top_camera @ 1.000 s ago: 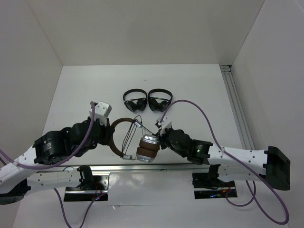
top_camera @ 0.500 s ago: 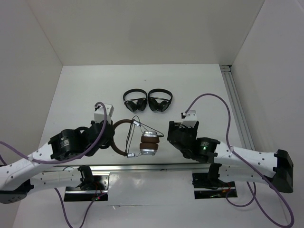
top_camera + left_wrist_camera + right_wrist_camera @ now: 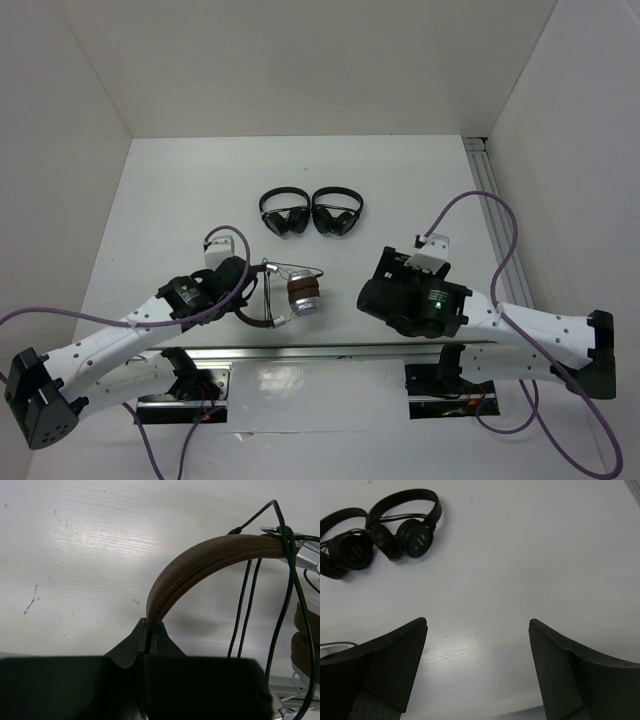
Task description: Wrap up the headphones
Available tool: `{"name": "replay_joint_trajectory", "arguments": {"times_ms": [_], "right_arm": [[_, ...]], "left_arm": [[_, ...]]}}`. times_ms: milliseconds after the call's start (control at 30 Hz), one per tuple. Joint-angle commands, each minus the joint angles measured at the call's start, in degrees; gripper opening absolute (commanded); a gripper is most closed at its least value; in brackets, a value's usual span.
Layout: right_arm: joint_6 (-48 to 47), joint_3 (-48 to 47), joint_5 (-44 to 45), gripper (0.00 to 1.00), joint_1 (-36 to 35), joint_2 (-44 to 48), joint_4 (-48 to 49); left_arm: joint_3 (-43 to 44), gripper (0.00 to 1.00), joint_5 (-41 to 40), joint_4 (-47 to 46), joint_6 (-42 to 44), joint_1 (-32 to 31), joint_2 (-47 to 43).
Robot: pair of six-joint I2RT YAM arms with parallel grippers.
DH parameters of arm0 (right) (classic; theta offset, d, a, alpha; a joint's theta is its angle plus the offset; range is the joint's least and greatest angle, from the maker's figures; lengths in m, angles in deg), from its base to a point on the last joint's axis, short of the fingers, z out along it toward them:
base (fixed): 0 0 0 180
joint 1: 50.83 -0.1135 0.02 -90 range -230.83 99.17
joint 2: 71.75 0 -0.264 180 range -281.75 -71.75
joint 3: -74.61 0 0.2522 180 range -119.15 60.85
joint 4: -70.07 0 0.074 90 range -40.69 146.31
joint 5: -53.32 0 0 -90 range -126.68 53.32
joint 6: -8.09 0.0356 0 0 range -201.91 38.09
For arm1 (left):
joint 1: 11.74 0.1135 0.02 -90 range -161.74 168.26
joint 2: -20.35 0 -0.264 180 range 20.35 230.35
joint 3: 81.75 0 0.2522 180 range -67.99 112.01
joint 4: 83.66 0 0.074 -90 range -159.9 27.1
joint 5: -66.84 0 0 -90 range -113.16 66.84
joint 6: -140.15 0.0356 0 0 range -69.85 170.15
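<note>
Over the white desk (image 3: 160,200), the left hand (image 3: 148,630) pinches the headphones (image 3: 302,292) by their brown band (image 3: 200,560); the right hand (image 3: 477,625) is spread wide.

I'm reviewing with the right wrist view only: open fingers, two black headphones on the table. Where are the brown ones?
Observer: The left gripper is shut on the headphones, pinching the headband.
Operator: Is the cable wrapped?
Observer: The cable crosses the headband by one slider; strands hang loose across the arch.
Operator: How near is my gripper?
Observer: The right gripper is apart from them, off to their right in the top view.
</note>
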Motion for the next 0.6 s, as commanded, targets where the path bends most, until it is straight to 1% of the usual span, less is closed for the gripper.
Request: {"name": "replay_joint_trajectory", "arguments": {"times_ms": [0,33,67,133,167,200,233,267,400,533,567], "right_arm": [[-0.6,0.6,3.3,0.9,-0.5,4.0,1.5],[-1.5,1.2,3.3,0.9,-0.5,4.6,2.5],[-3.5,1.8,2.8,0.9,-0.5,5.3,4.4],[-4.3,3.2,2.8,0.9,-0.5,6.1,5.0],[-5.0,3.2,2.8,0.9,-0.5,6.1,5.6],[-5.0,3.7,2.8,0.9,-0.5,6.1,5.6],[-5.0,4.2,2.8,0.9,-0.5,6.1,5.6],[-5.0,4.2,2.8,0.9,-0.5,6.1,5.6],[-6.3,6.0,2.3,0.9,-0.5,6.1,7.7],[-6.8,6.6,2.2,0.9,-0.5,5.5,8.4],[-6.8,6.6,2.2,0.9,-0.5,5.5,8.4]], "left_arm": [[-1.5,0.0,2.3,-16.0,3.7,2.9,0.9],[-2.2,0.0,2.8,-19.5,4.5,3.5,0.9],[-3.0,0.0,3.7,-21.3,6.6,4.2,0.9],[-4.9,0.0,4.6,-23.7,8.0,6.9,0.9],[-5.4,0.0,6.5,-26.0,9.2,8.0,1.5],[-6.6,0.0,7.5,-27.0,11.3,9.2,1.5],[-7.1,0.0,9.8,-27.9,12.1,11.5,2.0],[-7.1,0.0,10.7,-28.6,12.8,12.3,2.0],[-8.5,0.0,13.6,-31.1,13.5,12.9,3.3],[-8.5,0.0,15.0,-31.1,13.5,12.9,3.3],[-8.5,0.0,15.0,-29.6,13.5,12.9,2.6]]}}
